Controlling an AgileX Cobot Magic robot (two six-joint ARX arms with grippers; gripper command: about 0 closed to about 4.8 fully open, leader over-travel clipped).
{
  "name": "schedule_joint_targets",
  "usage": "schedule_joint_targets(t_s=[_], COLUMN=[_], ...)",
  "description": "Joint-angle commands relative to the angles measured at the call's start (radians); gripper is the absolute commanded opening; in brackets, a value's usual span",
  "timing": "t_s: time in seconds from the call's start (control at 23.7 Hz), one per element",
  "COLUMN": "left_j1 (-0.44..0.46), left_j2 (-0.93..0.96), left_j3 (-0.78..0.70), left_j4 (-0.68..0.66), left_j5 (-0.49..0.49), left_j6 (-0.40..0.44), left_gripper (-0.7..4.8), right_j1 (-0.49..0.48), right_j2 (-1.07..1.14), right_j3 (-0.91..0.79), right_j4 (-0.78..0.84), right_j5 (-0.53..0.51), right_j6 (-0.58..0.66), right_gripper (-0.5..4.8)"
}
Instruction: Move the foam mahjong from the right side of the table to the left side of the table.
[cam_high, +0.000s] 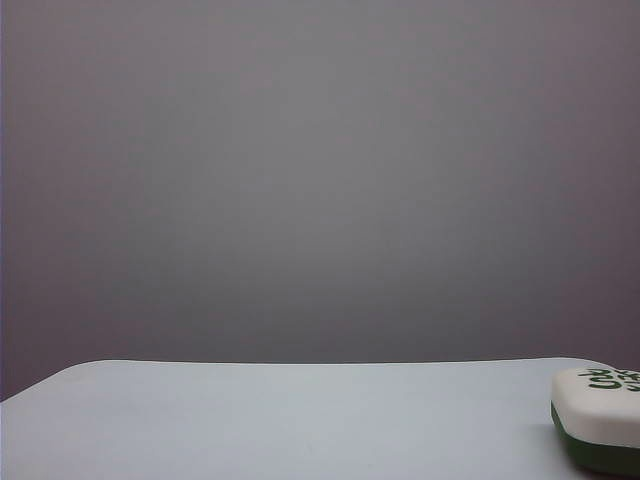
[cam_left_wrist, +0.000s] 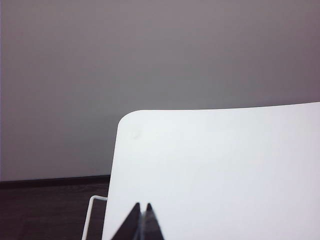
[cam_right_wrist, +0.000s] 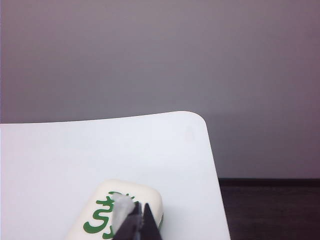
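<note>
The foam mahjong (cam_high: 600, 415), cream-white on top with green characters and a dark green base, lies flat at the right end of the table (cam_high: 280, 420), partly cut by the exterior view's edge. In the right wrist view the foam mahjong (cam_right_wrist: 102, 215) sits just beyond my right gripper (cam_right_wrist: 142, 206), whose dark fingertips (cam_right_wrist: 148, 220) are pressed together, shut on nothing, above the block. My left gripper (cam_left_wrist: 142, 206) hovers over the table's (cam_left_wrist: 220, 170) left end, fingertips together and empty. Neither gripper appears in the exterior view.
A plain grey wall stands behind the table. The table's rounded far corners (cam_left_wrist: 131, 118) (cam_right_wrist: 192, 120) show in both wrist views, with dark floor (cam_right_wrist: 270, 210) below and a white frame tube (cam_left_wrist: 90, 212) by the left edge.
</note>
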Motion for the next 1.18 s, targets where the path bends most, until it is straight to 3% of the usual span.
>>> schedule_joint_targets(t_s=[0.04, 0.63, 0.76, 0.97, 1.18], left_j1=[0.001, 0.003, 0.006, 0.007, 0.007], left_j2=[0.0, 0.0, 0.005, 0.154, 0.507], left_j3=[-0.001, 0.042, 0.097, 0.257, 0.508], left_j4=[-0.008, -0.002, -0.003, -0.011, -0.038], left_j5=[-0.006, 0.014, 0.009, 0.005, 0.072], left_j6=[-0.053, -0.132, -0.18, -0.175, -0.004], left_gripper=[-0.05, -0.05, -0.05, -0.05, -0.05], right_j1=[0.0, 0.0, 0.0, 0.0, 0.0], right_j2=[0.0, 0.0, 0.001, 0.021, 0.211], right_j3=[-0.006, -0.006, -0.002, 0.067, 0.23], right_j4=[0.008, 0.003, 0.056, 0.07, 0.079], right_j5=[0.005, 0.041, 0.05, 0.103, 0.097], right_j6=[0.005, 0.077, 0.114, 0.136, 0.136], right_gripper=[-0.05, -0.05, -0.05, -0.05, -0.05])
